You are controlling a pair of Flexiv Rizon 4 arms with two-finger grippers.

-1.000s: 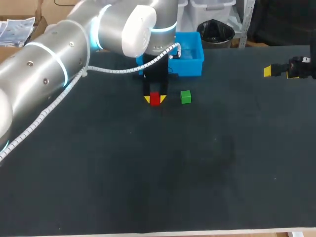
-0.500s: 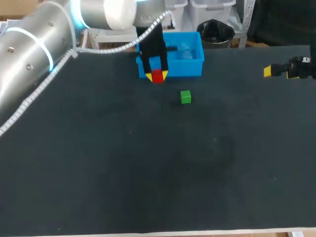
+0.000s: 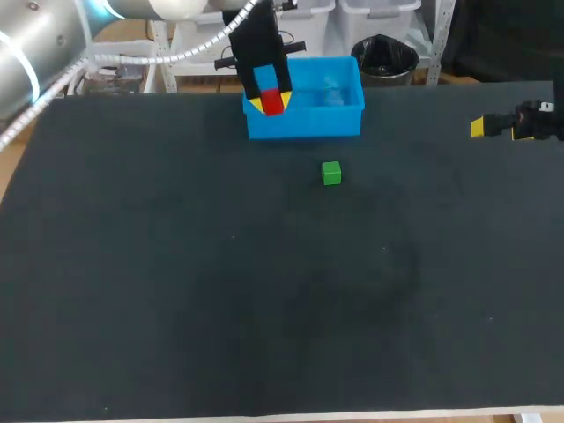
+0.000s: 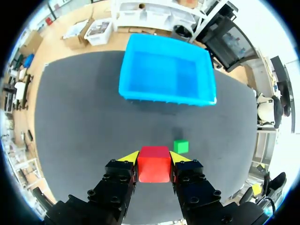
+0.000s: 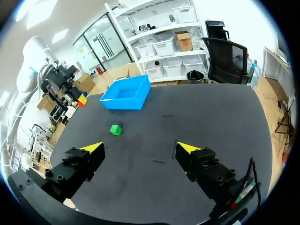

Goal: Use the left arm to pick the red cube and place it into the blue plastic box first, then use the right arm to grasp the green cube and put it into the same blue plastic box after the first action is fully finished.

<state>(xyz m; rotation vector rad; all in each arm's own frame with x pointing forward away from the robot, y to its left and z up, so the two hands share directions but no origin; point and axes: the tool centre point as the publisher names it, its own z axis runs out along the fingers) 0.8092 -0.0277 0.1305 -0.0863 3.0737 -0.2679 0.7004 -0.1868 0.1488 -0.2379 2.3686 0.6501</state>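
Left gripper (image 4: 153, 156): pinching small red cube (image 4: 153, 165).
Right gripper (image 5: 140, 148): holding fingers spread.
Small green cube (image 3: 331, 173): lying at blue plastic box's (image 3: 304, 124) 6 o'clock.

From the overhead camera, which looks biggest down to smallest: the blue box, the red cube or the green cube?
1. The blue box, clearly largest.
2-3. The red cube and green cube look about alike. The red one is held up in the left gripper, nearer the camera, so I won't rank them.
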